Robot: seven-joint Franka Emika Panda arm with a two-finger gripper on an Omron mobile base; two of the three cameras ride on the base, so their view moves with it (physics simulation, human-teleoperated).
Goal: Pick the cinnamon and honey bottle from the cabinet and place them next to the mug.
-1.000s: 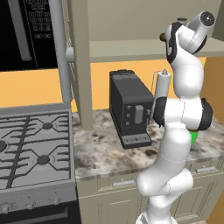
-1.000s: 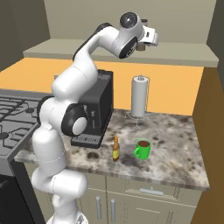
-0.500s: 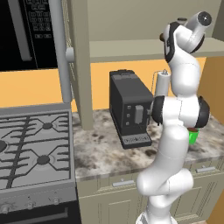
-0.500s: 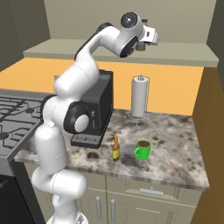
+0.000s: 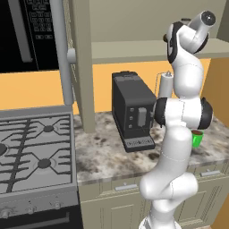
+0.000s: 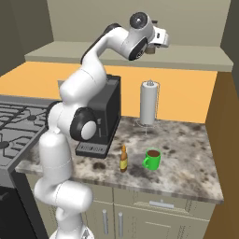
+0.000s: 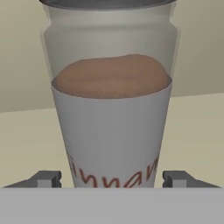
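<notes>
Dark finger tips (image 7: 48, 178) sit either side of the cinnamon (image 7: 111, 103) base, jar between them w/ a thin gap showing each side. Jaws (image 7: 112, 179) are spread wide round the jar; can't tell from hand view if pads touch yet, so not calling it gripped. Vs a sec ago the arm pose is near identical up at the cabinet (image 6: 196, 56) shelf, just eased in a little toward the jar, jaws still open – prob. about to squeeze in on the jar. Means pick no. 1 of this leg is about to land; lift + carry down remain.

Cinnamon stands upright on the shelf, lid at top of hand view, powder fill visible thru clear wall, label wrap below.

Honey (image 6: 123, 159) is down on the desk (image 6: 186, 158), just beside mug (image 6: 152, 159), so that half looks done.

Around: coffee machine (image 5: 133, 109) + paper towel roll (image 6: 148, 102) stand under the shelf, near the descent path; stove (image 5: 31, 147) well apart. Shelf edge is the thing to clear when pulling the jar out.
</notes>
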